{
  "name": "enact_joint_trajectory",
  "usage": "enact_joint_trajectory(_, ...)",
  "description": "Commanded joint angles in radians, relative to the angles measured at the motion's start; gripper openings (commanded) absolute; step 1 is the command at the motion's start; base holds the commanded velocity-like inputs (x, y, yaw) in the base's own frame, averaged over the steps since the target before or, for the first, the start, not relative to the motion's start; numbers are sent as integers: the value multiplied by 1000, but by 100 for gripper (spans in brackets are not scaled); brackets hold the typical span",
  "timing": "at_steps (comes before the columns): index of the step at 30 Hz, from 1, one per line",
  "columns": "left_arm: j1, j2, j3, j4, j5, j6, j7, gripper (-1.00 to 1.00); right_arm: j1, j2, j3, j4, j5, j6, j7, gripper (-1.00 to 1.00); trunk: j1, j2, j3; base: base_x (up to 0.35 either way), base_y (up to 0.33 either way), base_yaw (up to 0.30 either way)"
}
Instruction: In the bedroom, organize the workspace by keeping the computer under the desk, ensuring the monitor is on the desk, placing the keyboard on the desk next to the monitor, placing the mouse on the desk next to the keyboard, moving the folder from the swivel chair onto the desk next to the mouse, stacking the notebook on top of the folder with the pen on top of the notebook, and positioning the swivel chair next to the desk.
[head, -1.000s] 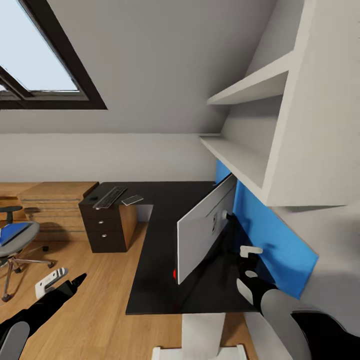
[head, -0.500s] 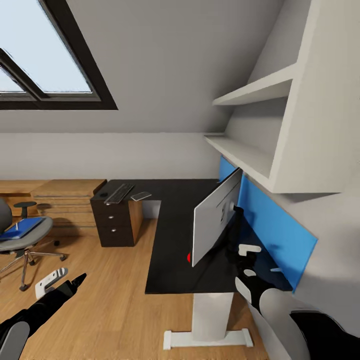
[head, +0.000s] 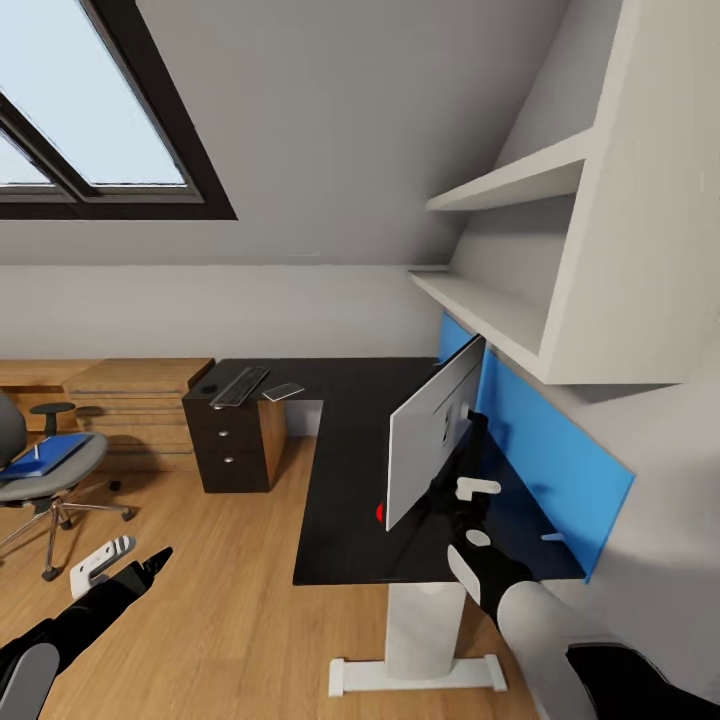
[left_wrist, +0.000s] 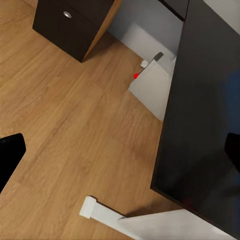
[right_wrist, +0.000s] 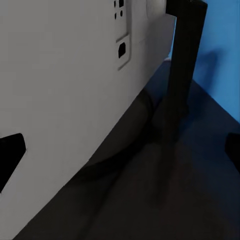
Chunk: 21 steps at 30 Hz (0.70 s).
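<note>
The monitor (head: 432, 448) stands on the black desk (head: 345, 470) with its white back (right_wrist: 65, 85) towards me and a red dot at its lower corner. My right gripper (head: 474, 512) is open just behind the monitor, close to the black stand arm (right_wrist: 184, 70), holding nothing. At the far end of the desk lies the keyboard (head: 238, 386). The swivel chair (head: 35, 470) stands at the far left on the floor, with the blue folder (head: 42, 456) on its seat. My left gripper (head: 125, 563) hangs open over the floor. The computer (left_wrist: 152, 87) sits under the desk.
Black drawers (head: 228, 447) with silver knobs support the desk's far end, beside a wooden chest (head: 130, 400). A small flat grey item (head: 283, 391) lies next to the keyboard. A blue wall panel (head: 535, 450) and white shelves (head: 500, 310) hang over the desk. A white desk leg (head: 420, 640) stands close.
The camera swung at first, shifting the whole scene to the right. Since then my right gripper has moved in towards the monitor's stand. The left gripper has stayed where it was.
</note>
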Motion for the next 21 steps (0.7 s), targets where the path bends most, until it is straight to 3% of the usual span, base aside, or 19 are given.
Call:
enact_joint_trajectory(1, 0, 0, 1, -1, 9, 5, 4, 100, 12, 1, -1, -27, -1, 12, -2, 100, 0, -1, 0, -1, 1, 0)
enact_joint_trajectory(4, 0, 0, 1, -1, 9, 5, 4, 100, 72, 2, -1, -151, 1, 78, -3, 100, 0, -1, 0, 0, 0, 0)
enact_joint_trajectory(6, 0, 0, 1, -1, 9, 5, 4, 100, 171, 3, 0, -350, 2, 178, -7, 100, 0, -1, 0, 0, 0, 0)
enact_joint_trajectory(7, 0, 0, 1, -1, 10, 5, 4, 100, 252, 3, 2, -504, 3, 261, -13, 100, 0, -1, 0, 0, 0, 0)
enact_joint_trajectory(10, 0, -1, 1, -1, 10, 5, 4, 100, 368, 4, 5, -707, 3, 389, -24, 100, 0, -1, 0, 0, 0, 0)
enact_joint_trajectory(12, 0, -2, 1, -1, 10, 5, 4, 100, 468, 6, 9, -875, 1, 530, -38, 100, 0, -1, 0, 0, 0, 0)
enact_joint_trajectory(21, 0, -3, 1, -1, 11, 5, 4, 100, 512, 8, 8, -940, -4, 586, -41, 100, 0, -1, 0, 0, 0, 0)
